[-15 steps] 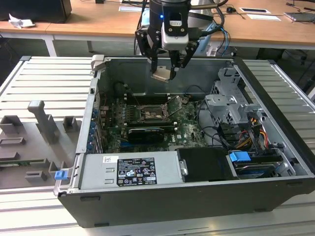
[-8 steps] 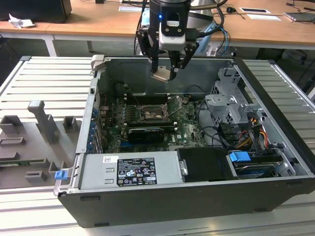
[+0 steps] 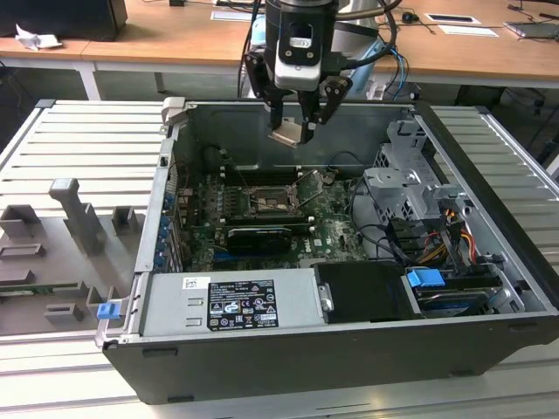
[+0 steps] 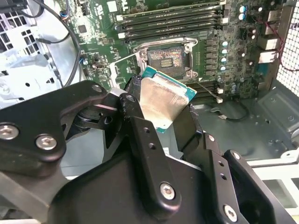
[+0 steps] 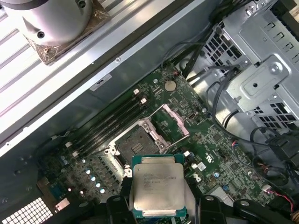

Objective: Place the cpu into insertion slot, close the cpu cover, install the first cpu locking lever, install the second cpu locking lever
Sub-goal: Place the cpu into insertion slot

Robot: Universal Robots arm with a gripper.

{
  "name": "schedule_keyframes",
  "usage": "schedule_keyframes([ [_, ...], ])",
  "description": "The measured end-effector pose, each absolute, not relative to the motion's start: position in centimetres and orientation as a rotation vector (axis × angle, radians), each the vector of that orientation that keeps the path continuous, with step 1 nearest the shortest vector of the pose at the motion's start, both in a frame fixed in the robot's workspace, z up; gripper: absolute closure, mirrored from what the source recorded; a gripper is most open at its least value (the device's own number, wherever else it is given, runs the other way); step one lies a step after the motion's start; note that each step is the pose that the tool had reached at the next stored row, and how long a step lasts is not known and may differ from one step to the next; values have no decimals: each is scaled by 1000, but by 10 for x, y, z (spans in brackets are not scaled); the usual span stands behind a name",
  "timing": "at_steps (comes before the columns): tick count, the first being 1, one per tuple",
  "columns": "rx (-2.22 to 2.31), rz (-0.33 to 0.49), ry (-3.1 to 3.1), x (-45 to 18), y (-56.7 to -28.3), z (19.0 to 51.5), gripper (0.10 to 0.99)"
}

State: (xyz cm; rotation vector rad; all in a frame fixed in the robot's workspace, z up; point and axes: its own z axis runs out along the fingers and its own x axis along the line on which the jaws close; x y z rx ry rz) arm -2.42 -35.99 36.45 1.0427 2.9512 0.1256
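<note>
Wooden desks are lining the back, and up front an open dark-grey computer case point(image 3: 262, 358) is lying on a ribbed grey bench point(image 3: 79, 148). The robot's black two-finger gripper point(image 3: 293, 129) is pinching the cpu point(image 5: 156, 189), a small flat square chip with a pale silvery top, by its side edges, hovering above the green board point(image 5: 219, 144). Under it the insertion slot point(image 5: 138, 142), a dark square socket with a metal rim, is sitting bare, its thin silvery cpu cover point(image 5: 170, 122) flipped open. Guessing the chip's light, stiff, slick and fragile underneath, so edges only.

Dull silver metal cpu point(image 5: 156, 189), matt black gripper point(image 3: 295, 122), glossy green board point(image 5: 219, 144).
</note>
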Motion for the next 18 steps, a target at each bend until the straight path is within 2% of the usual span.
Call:
schedule_keyframes([
  [18, 1283, 118, 2846, -24, -360, 362, 561],
])
